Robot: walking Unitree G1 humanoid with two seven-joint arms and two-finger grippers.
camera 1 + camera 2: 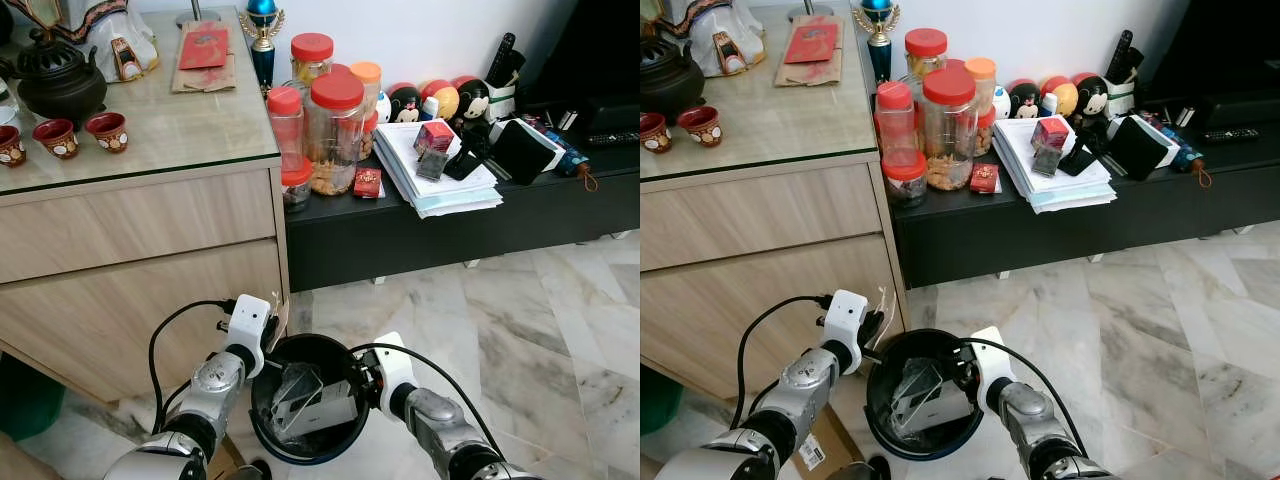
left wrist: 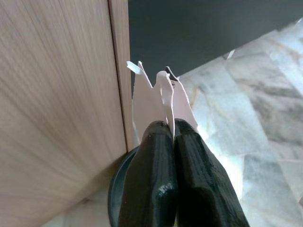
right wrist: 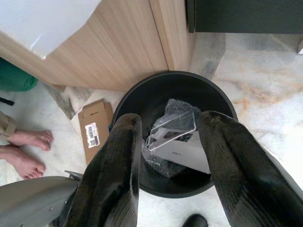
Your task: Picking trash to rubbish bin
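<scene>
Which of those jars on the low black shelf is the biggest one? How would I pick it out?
Find the wooden cabinet with the glass top; right beside it runs a low black shelf crowded with jars. At the front of that cluster stands the big clear jar, wider than the rest, with a broad red lid and brownish snacks in its lower part, a small red packet lying beside its base.

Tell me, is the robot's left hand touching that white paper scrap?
Touching. In the left wrist view, the left hand has its two black fingers pressed together with the white paper scrap pinched between the tips, sticking out past them.
</scene>
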